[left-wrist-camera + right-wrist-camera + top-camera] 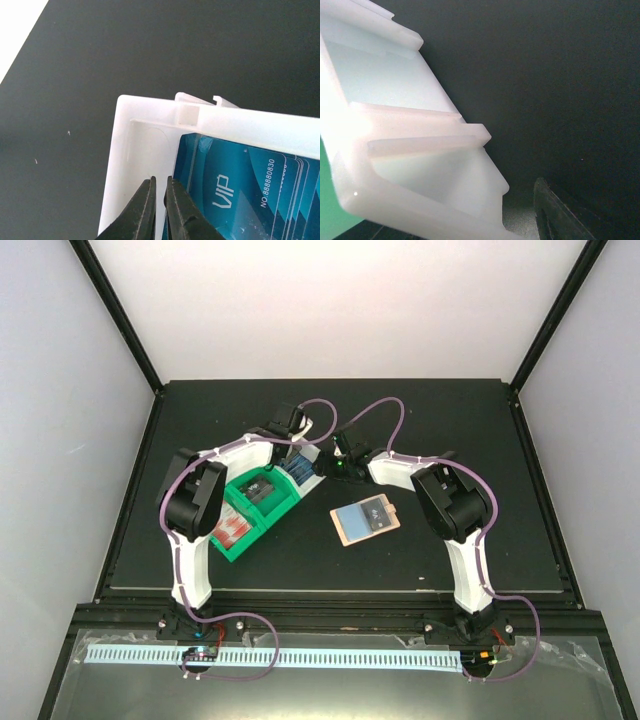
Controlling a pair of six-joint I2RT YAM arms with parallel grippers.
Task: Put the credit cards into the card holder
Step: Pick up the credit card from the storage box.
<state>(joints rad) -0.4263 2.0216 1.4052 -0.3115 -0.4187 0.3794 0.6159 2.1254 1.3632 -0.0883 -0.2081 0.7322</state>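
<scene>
Pinching a blue card's (220,190) left edge, left gripper (160,186) jaws nearly pressed together.

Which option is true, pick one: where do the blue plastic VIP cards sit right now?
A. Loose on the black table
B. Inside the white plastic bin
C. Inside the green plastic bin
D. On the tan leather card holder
B: the left wrist view shows the blue plastic VIP cards stacked inside the wall of the white plastic bin, next to the left gripper.
</scene>
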